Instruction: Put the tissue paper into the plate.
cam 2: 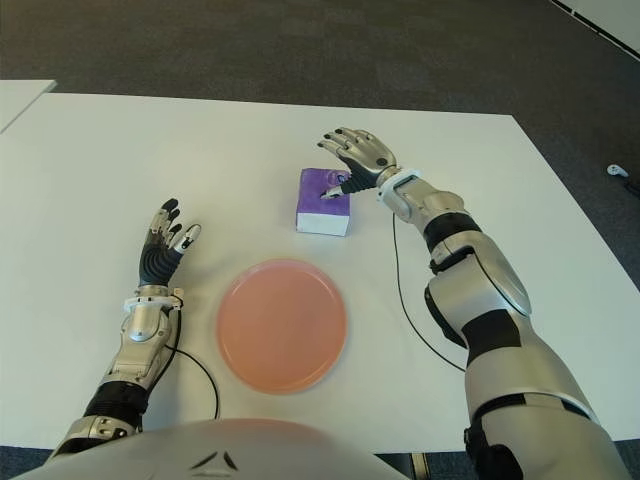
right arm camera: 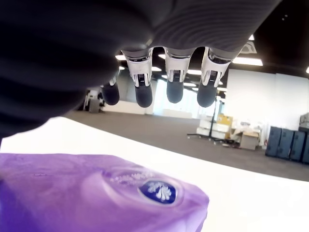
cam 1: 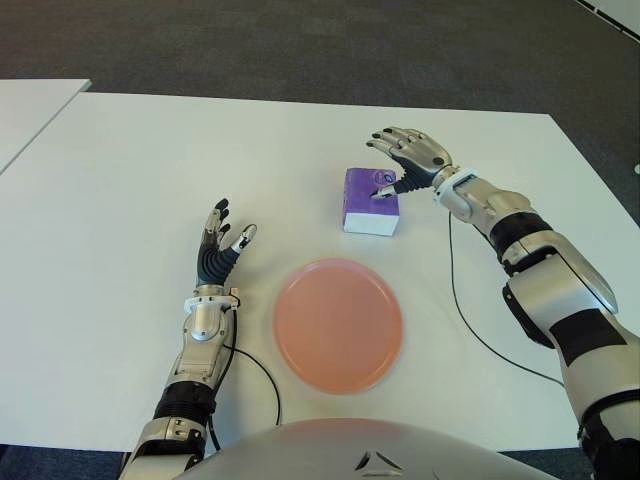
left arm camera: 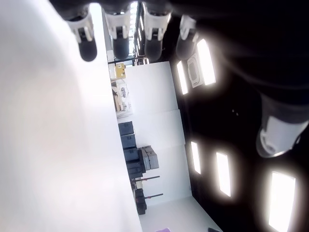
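Note:
A purple tissue pack [cam 1: 371, 200] with a white front side lies on the white table [cam 1: 120, 180], just beyond the round pink plate [cam 1: 338, 323]. My right hand [cam 1: 403, 158] hovers at the pack's far right corner, fingers spread, with the thumb tip touching or just above the pack's top. In the right wrist view the fingertips [right arm camera: 175, 90] hang open above the purple pack [right arm camera: 96, 193]. My left hand [cam 1: 220, 245] shows left of the plate with its fingers spread, holding nothing.
A black cable [cam 1: 470, 320] runs over the table right of the plate, under my right forearm. A second white table [cam 1: 30, 110] stands at the far left. Dark carpet [cam 1: 300, 45] lies beyond the table's far edge.

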`<action>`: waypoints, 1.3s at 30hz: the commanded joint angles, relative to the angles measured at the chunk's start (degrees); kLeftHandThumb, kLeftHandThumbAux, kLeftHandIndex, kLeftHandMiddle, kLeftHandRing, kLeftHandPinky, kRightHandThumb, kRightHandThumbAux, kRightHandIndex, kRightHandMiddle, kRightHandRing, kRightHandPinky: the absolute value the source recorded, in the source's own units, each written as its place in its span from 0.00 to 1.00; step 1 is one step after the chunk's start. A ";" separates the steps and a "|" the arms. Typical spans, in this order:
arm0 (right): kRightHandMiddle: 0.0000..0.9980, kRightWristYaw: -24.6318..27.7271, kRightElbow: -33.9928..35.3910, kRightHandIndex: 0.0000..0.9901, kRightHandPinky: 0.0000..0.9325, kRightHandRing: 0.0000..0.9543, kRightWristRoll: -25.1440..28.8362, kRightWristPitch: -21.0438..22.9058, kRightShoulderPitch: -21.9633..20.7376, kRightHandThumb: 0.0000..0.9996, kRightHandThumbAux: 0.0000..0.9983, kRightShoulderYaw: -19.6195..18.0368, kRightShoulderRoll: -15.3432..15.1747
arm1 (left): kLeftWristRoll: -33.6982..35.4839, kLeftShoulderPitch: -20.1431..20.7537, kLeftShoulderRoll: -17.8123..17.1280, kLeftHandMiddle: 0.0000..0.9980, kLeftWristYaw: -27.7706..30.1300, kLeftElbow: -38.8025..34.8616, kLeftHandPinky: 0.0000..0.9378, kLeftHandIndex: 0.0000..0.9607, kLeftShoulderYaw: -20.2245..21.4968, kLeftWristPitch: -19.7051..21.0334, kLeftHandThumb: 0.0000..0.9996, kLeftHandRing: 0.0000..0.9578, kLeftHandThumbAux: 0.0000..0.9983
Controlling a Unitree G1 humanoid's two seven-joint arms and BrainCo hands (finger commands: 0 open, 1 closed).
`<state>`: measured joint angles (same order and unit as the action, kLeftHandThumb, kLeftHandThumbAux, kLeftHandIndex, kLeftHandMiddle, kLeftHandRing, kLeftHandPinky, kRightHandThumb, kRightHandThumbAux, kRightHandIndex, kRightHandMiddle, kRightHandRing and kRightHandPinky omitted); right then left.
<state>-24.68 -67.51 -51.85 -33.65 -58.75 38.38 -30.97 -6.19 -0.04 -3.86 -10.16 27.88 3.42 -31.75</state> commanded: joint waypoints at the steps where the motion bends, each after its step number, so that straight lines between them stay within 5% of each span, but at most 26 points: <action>1: 0.00 3.63 4.29 0.00 0.00 0.00 2.98 -3.99 1.58 0.31 0.35 -2.47 -3.68 | -0.31 -1.79 0.24 0.00 -0.04 3.78 0.00 0.00 -0.11 -0.39 0.00 0.00 0.49; 25: 0.00 19.41 16.12 0.00 0.00 0.00 13.83 -4.46 7.79 0.37 0.43 -12.38 -5.83 | -0.30 -1.06 0.05 0.00 -0.01 4.40 0.00 0.00 -0.14 -0.80 0.00 0.00 0.50; 34: 0.00 20.31 17.10 0.00 0.00 0.00 13.45 -3.98 11.20 0.34 0.43 -12.23 -3.61 | -0.35 -1.10 0.13 0.00 -0.11 4.13 0.00 0.00 -0.15 -0.52 0.00 0.00 0.49; 39: 0.00 17.04 11.96 0.00 0.00 0.00 10.70 -3.92 10.17 0.31 0.41 -10.34 -0.84 | -0.37 -1.13 0.04 0.00 -0.01 4.07 0.00 0.00 -0.19 -0.32 0.00 0.00 0.49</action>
<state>-6.22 -52.65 -39.46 -38.03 -48.54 26.73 -33.50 -6.18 1.10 -4.16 -10.16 29.48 3.46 -32.29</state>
